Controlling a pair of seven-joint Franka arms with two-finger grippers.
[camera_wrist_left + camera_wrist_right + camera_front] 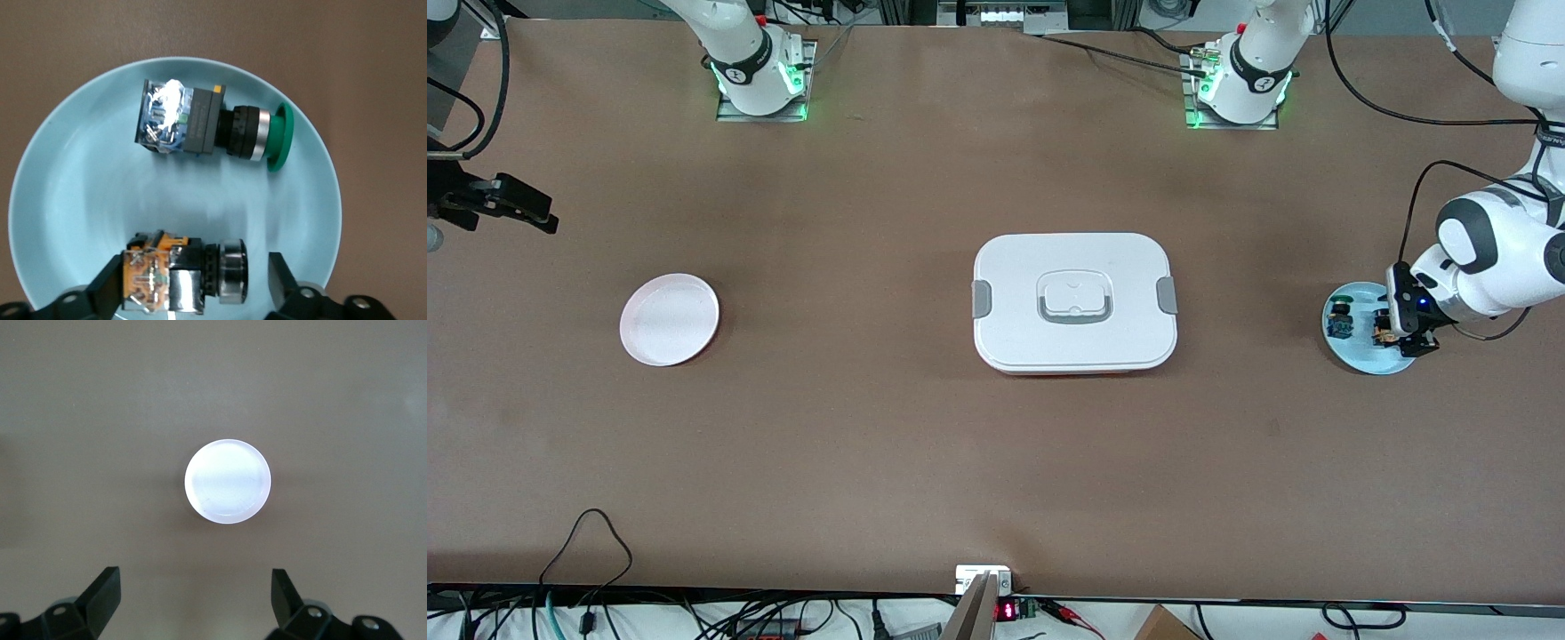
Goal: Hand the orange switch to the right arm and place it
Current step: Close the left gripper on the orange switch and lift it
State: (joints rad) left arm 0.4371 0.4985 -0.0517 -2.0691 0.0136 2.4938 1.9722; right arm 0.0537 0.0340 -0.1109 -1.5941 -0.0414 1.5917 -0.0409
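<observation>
The orange switch (180, 277) lies on its side on a light blue plate (80, 187) at the left arm's end of the table; it also shows in the front view (1383, 331). My left gripper (195, 273) is down at the plate (1360, 360), open, with a finger on either side of the switch. One finger is against the orange body, and the other stands apart from the black head. In the front view the left gripper (1402, 336) hides part of the switch. My right gripper (195, 587) is open and empty, high over the table at the right arm's end (525, 206).
A switch with a blue body and green head (207, 127) lies beside the orange one on the same plate (1339, 318). A white lidded box (1074, 302) sits mid-table. A pale pink plate (669, 319) lies toward the right arm's end and shows in the right wrist view (228, 481).
</observation>
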